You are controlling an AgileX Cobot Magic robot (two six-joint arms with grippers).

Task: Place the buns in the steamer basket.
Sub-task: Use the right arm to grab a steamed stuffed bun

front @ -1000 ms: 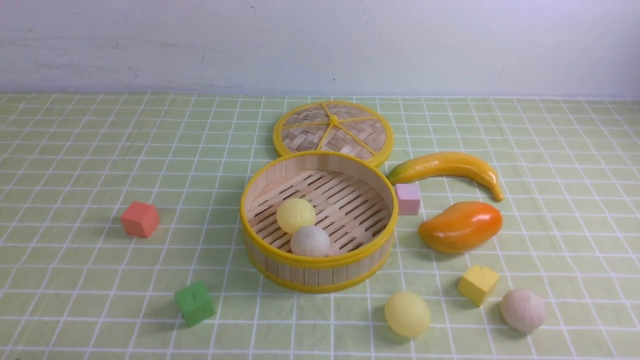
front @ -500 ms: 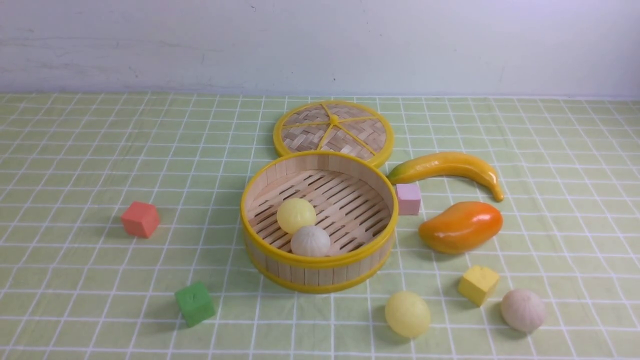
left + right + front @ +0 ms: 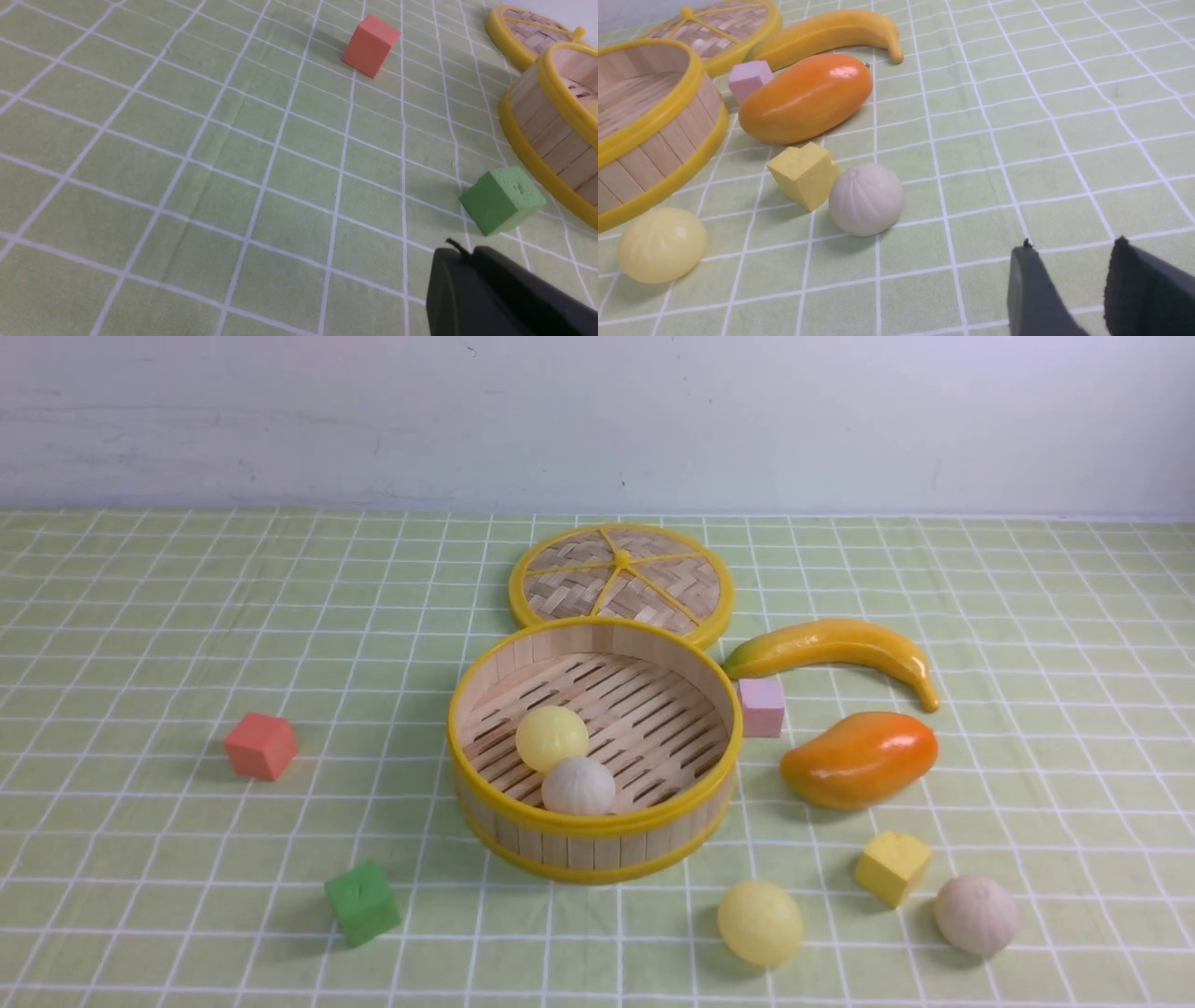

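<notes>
Black right gripper (image 3: 1071,247): fingers apart, empty, near off-white bun (image 3: 866,200). Left gripper (image 3: 462,254) almost shut, near green cube (image 3: 502,200). Two buns (image 3: 578,785) lie in steamer basket (image 3: 640,163); pale yellow bun (image 3: 662,245) sits just outside. Risk: yellow cube (image 3: 804,175) v. close to off-white bun, so a finger may snag it; off-centre pinch could roll the bun away.

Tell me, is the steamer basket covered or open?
Open. The lid lies flat on the cloth behind the steamer basket, whose slatted floor shows a yellow bun and a white bun.
</notes>
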